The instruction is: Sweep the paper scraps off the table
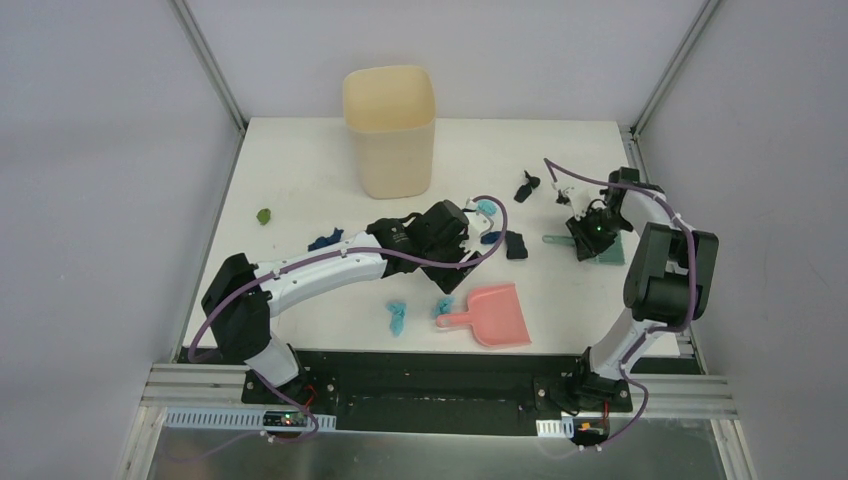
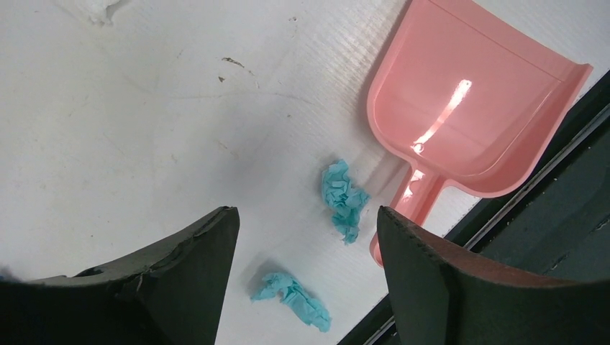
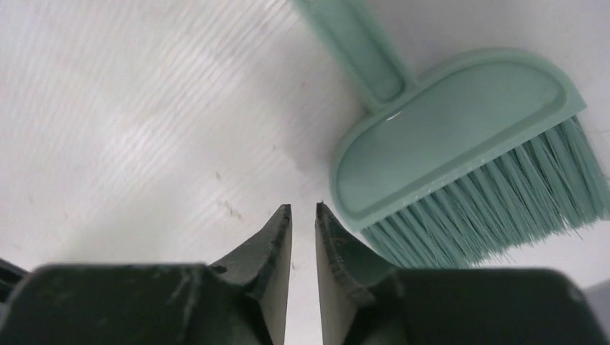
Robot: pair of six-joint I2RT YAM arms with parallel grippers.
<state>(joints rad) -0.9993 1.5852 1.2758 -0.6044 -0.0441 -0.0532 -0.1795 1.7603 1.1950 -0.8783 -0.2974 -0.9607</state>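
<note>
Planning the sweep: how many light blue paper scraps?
3. Two light blue scraps lie left of the pink dustpan; one beyond the left arm. More may hide beneath it.

The white-shelled, black-jointed left arm (image 1: 320, 275) and right arm (image 1: 665, 270) trail purple cables (image 1: 500, 210), with seemingly a green light (image 1: 598, 228) at the right wrist.

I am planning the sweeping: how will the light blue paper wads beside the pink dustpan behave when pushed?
The light blue paper wads look loosely crumpled, so probably very light; they may tumble rather than slide. On the smooth table they should move easily, perhaps scattering past the pink dustpan.
</note>
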